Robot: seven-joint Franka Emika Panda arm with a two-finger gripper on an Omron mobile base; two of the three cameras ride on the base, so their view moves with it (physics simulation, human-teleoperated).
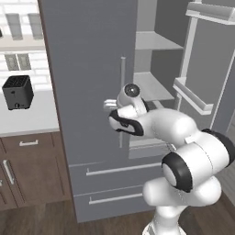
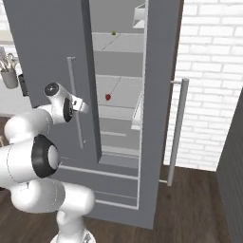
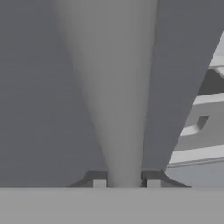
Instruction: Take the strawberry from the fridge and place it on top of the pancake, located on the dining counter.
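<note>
From your base views the fingers point(image 2: 84, 107) were hard to make out against the fridge point(image 1: 87, 92). The strawberry point(image 2: 107, 97) showed as a tiny dark-red dot on a middle shelf point(image 2: 118, 92) inside the open right side, well apart from the fingers. In the hand view you saw the left door's handle point(image 3: 118, 96) running up between the two spread fingertips point(image 3: 99, 183); contact could not be told.

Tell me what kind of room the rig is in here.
A kitchen, most likely. The tall grey fridge stands with its right door open, shelves inside holding a strawberry. Beside it run brown wooden cabinets under a white counter carrying a small black appliance, against white brick wall tiles.
</note>
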